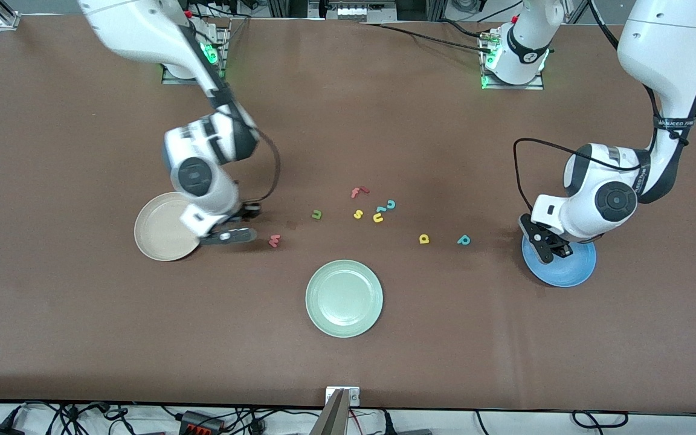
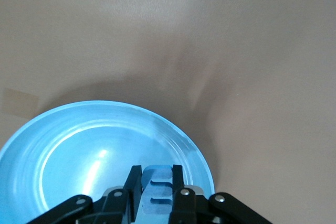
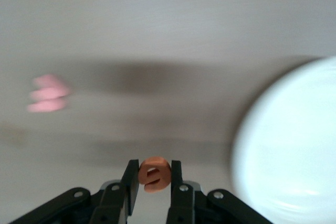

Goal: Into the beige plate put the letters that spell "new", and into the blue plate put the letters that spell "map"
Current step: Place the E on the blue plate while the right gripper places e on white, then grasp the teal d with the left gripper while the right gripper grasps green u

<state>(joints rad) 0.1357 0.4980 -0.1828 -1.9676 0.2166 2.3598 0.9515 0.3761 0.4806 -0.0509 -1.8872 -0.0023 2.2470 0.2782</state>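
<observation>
Green plate (image 1: 344, 298) unused. Right tool (image 3: 153, 182) clamps orange e (image 3: 155, 174), beige plate (image 1: 157, 232) just beside it toward its own arm's end. Left tool (image 2: 157, 190) clamps blue m (image 2: 157, 192) over blue plate (image 2: 63, 145).

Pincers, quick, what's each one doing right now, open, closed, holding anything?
Left pincer: shut on the blue m, over the blue plate.
Right pincer: shut on the orange e, beside the beige plate.
</observation>
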